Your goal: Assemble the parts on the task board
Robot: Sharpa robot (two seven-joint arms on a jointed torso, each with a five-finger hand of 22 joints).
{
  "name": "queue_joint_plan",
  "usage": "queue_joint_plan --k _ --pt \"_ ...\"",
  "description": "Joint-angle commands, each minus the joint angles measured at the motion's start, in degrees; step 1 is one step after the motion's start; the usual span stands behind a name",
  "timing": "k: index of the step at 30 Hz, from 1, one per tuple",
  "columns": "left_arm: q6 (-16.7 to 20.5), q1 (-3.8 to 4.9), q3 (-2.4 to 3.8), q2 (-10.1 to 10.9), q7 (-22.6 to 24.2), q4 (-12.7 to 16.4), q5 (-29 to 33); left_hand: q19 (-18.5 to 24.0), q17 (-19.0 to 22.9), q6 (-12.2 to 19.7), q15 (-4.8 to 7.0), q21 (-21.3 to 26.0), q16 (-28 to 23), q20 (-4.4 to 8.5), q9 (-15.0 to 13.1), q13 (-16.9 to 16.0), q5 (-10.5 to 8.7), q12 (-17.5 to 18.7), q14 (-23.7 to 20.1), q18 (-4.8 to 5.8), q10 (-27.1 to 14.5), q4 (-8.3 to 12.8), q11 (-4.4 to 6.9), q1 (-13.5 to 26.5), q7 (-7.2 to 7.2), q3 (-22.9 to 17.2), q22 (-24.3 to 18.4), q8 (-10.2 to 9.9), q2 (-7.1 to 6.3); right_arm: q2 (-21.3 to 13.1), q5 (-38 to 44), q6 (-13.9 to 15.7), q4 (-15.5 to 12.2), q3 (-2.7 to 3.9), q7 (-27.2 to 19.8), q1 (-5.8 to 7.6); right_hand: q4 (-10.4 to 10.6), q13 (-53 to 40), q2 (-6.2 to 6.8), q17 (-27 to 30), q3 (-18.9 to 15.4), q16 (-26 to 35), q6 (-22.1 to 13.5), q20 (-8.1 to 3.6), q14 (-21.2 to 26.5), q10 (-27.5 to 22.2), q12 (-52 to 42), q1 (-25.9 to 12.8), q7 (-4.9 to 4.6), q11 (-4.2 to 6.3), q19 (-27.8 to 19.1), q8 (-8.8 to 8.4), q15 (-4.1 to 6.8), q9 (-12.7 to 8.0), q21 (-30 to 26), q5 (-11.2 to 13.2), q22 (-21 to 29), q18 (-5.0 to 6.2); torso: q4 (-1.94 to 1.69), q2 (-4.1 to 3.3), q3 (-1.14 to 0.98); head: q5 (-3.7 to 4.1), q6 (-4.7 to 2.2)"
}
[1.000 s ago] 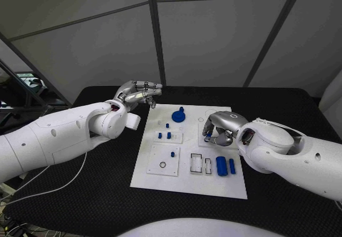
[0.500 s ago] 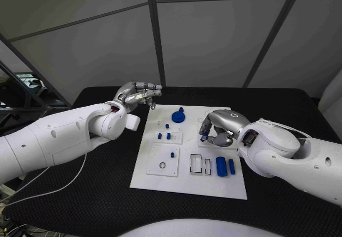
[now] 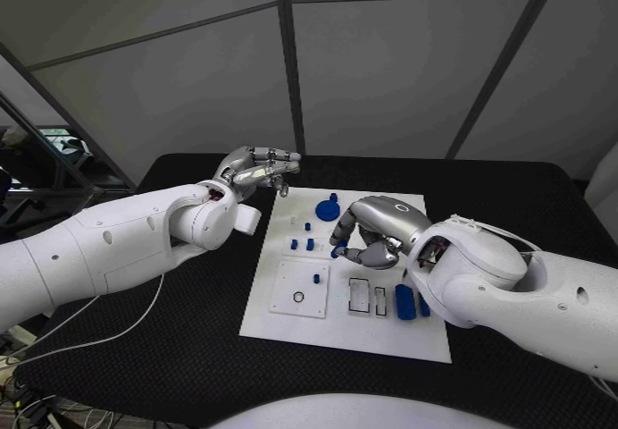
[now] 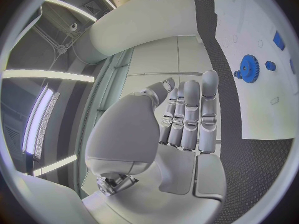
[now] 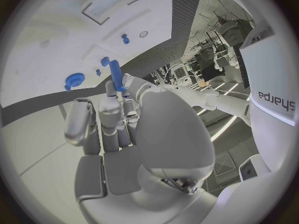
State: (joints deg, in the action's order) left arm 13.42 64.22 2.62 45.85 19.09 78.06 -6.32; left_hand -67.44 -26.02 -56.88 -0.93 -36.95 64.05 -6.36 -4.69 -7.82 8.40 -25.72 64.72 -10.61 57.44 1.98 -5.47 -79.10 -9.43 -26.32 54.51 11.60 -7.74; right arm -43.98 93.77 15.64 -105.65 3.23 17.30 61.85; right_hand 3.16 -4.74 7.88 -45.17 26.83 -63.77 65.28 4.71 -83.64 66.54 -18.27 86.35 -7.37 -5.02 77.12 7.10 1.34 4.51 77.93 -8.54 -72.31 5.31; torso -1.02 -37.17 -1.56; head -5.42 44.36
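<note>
The white task board lies mid-table. My right hand hovers over its middle and pinches a blue peg between thumb and fingers; the peg's tip pokes out just right of two small blue pegs standing in the board. A blue gear sits at the board's far end, also visible as the gear and gear from the wrists. My left hand is raised beyond the board's far left corner, fingers close together and curled, holding nothing.
Two blue cylinders lie at the board's near right, beside two rectangular slots. A square sub-plate with a small ring sits at the near left. Black table surrounds the board on all sides.
My right hand has moved left across the board with the blue peg, from the right half toward the two small pegs. The left hand has stayed raised in place.
</note>
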Motion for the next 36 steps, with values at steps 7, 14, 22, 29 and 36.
queue_joint_plan --k 7,14,22,29,36 --pt "-0.53 0.08 0.05 -0.74 0.12 -0.37 0.14 0.37 0.1 0.4 -0.11 0.33 -0.35 -0.2 0.08 0.06 0.05 -0.37 0.09 0.25 -0.46 -0.05 -0.18 0.06 -0.27 0.35 -0.09 0.14 0.58 6.27 -3.28 -0.14 3.26 -0.62 -5.53 -1.61 -0.5 -0.43 -0.37 0.15 0.94 -0.18 0.15 -0.01 -0.17 2.25 0.14 0.66 -0.35 1.83 0.3 -0.21 0.15 -0.11 0.13 -0.53 0.02 -0.97 0.0 -0.07 -0.06 -1.08 0.52" --pt "-0.52 0.08 0.05 -1.09 0.02 -0.48 0.14 0.38 0.12 0.44 -0.12 0.37 -0.36 -0.21 0.09 0.06 0.05 -0.39 0.1 0.25 -0.47 -0.06 -0.2 0.07 -0.3 0.36 -0.12 0.13 0.59 9.05 -3.14 -1.28 6.24 -2.76 -6.76 -2.27 -0.63 -0.45 -0.42 0.14 1.09 -0.22 0.08 0.02 -0.15 2.22 0.26 0.56 -0.39 1.79 0.26 -0.27 0.11 -0.14 0.15 -0.67 0.01 -0.96 0.14 -0.1 -0.08 -1.95 0.91" --pt "-0.7 0.09 0.05 -1.28 -0.32 -0.57 0.14 0.38 0.22 0.67 -0.2 0.43 -0.41 -0.25 0.13 0.09 0.04 -0.44 0.13 0.26 -0.64 -0.1 -0.31 0.15 -0.46 0.46 -0.16 0.09 0.57 10.56 -2.84 -2.46 8.61 -3.78 -7.46 -2.6 -0.78 -0.46 -0.41 0.14 1.2 -0.27 -0.07 0.06 -0.13 2.1 0.42 0.43 -0.47 1.72 0.23 -0.38 0.06 -0.2 0.17 -0.76 -0.01 -0.96 0.11 -0.12 -0.15 -2.56 1.12" --pt "-0.87 0.09 0.05 -1.43 -0.47 -0.61 0.14 0.38 0.25 0.73 -0.23 0.46 -0.42 -0.26 0.14 0.09 0.04 -0.45 0.14 0.26 -0.69 -0.11 -0.34 0.17 -0.5 0.48 -0.18 0.08 0.57 11.1 -1.65 -2.78 9.59 -3.96 -7.16 -2.75 -0.78 -0.46 -0.41 0.14 1.2 -0.27 -0.07 0.06 -0.13 2.1 0.42 0.43 -0.47 1.72 0.23 -0.38 0.06 -0.2 0.17 -0.76 -0.01 -0.96 0.12 -0.06 -0.07 -2.7 1.39" --pt "-0.93 0.09 0.05 -1.42 -0.56 -0.63 0.14 0.38 0.25 0.73 -0.23 0.46 -0.42 -0.26 0.14 0.09 0.04 -0.45 0.14 0.26 -0.69 -0.11 -0.34 0.17 -0.5 0.48 -0.18 0.08 0.57 11.33 -1.13 -3.62 9.99 -4.13 -6.94 -2.85 -0.82 -0.47 -0.43 0.0 1.23 -0.37 -0.1 0.07 -0.14 2.09 0.46 0.38 -0.49 1.7 0.27 -0.4 0.04 -0.21 0.23 -0.8 -0.09 -0.98 0.11 -0.08 -0.07 -2.79 1.53"
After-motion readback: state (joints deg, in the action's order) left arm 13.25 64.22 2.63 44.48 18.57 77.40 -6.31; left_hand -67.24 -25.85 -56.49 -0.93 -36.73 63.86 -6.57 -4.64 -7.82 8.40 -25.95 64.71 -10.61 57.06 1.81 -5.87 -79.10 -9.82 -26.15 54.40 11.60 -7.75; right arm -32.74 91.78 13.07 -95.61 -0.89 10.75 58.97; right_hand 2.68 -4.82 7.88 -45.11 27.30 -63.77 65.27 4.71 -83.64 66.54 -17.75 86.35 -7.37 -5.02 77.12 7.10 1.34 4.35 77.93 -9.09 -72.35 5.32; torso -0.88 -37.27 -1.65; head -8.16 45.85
